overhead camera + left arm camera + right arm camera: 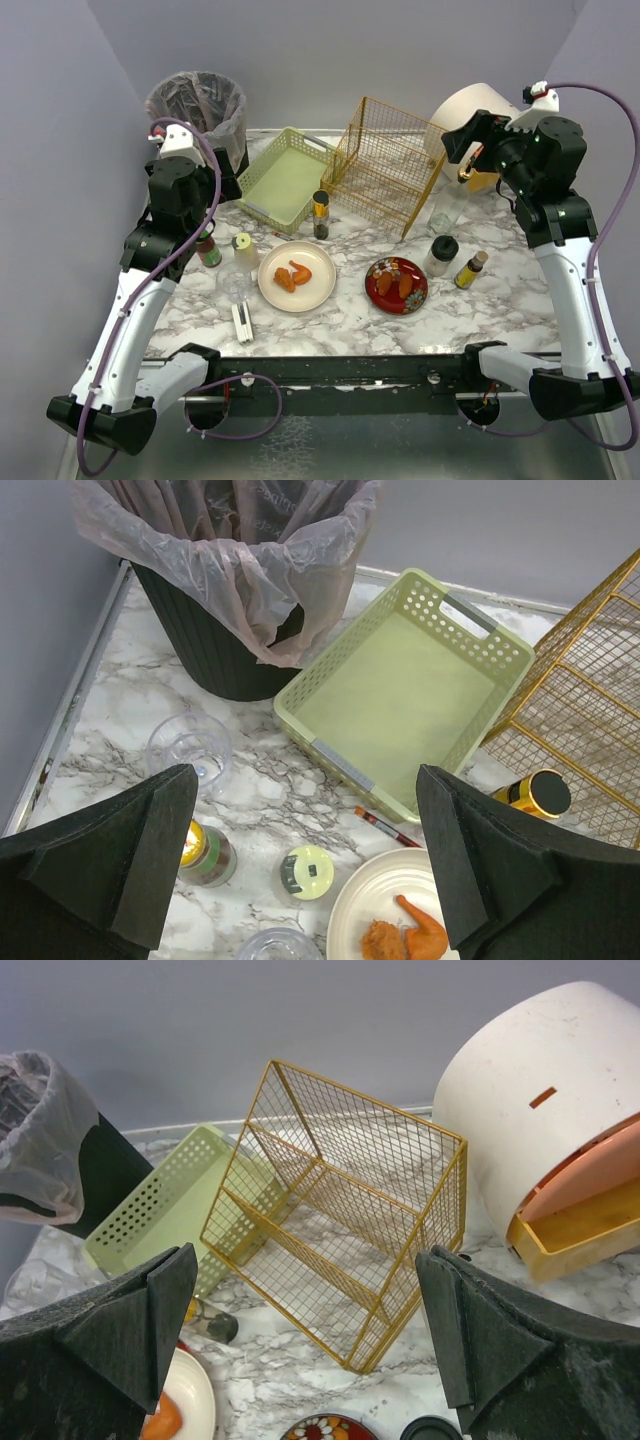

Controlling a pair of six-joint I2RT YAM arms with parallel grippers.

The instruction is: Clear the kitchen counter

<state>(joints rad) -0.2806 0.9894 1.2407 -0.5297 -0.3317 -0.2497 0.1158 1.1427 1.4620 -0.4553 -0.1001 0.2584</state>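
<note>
Left gripper (305,780) wide open, empty; right gripper (305,1255) same. Kitchen counter (340,322) crowded: chicken plate (320,288), red plate (372,282), spice bottle (320,215), black-lidded jar (440,255). Green tray (285,185) empty. Clearing seemingly unstarted.

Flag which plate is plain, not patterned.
The cream plate holding the orange fried pieces. The red plate to its right in the top view has a floral pattern.

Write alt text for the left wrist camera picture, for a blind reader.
The left end effector, open, frames a marble kitchen counter from above. Beyond it sit a pale green tray, a bag-lined black bin and a white plate of orange food.
</note>
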